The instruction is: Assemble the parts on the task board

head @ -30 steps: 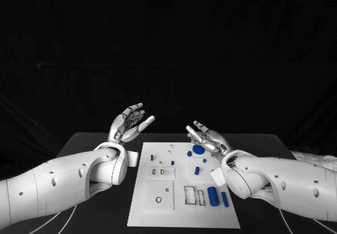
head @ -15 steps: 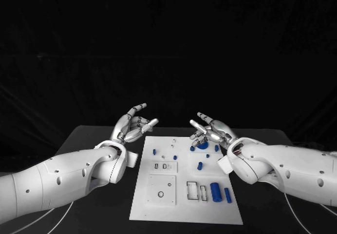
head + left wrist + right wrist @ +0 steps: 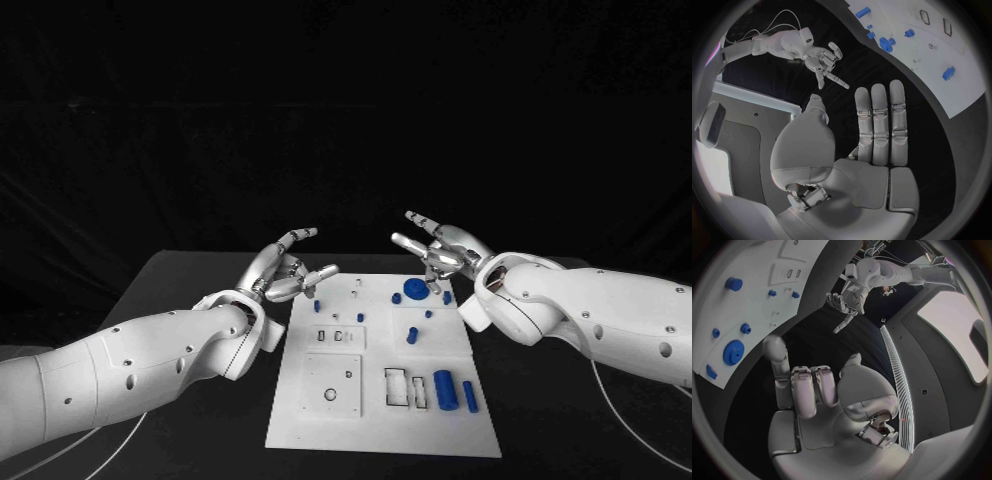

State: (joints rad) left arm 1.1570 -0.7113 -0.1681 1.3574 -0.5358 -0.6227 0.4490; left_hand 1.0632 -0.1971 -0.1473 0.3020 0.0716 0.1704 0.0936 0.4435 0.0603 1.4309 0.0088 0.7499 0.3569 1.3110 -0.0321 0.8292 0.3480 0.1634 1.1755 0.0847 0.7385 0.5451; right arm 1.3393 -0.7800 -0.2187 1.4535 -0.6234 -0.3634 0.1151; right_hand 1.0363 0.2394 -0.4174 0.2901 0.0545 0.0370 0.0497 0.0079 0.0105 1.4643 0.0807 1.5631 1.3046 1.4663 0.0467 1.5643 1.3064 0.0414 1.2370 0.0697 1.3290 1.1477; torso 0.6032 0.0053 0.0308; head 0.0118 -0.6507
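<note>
Left hand (image 3: 286, 272): raised above the table (image 3: 188, 290) just off the far left corner of the task board (image 3: 382, 420), fingers partly curled and close together, palm empty; the left wrist view (image 3: 873, 130) confirms nothing is held. Right hand (image 3: 440, 252): raised over the far right part of the board, some fingers curled toward the palm, one extended, nothing in it; same in the right wrist view (image 3: 811, 390). Neither hand touches the board or a part.

Task board lies flat at the middle of the black table, long side running near to far. Below the right hand, at the far end, sits a blue gear (image 3: 415, 289), with a small blue piece (image 3: 397, 297) just left of it. A short blue peg (image 3: 317, 306) stands on the left side of the board near the left hand. A blue stub (image 3: 413, 336) stands mid-board. At the near right, a thick blue cylinder (image 3: 444, 389) lies beside a thinner blue rod (image 3: 469, 396), right of two rectangular slots (image 3: 395, 386). Nothing lies between either hand and the parts beneath.
</note>
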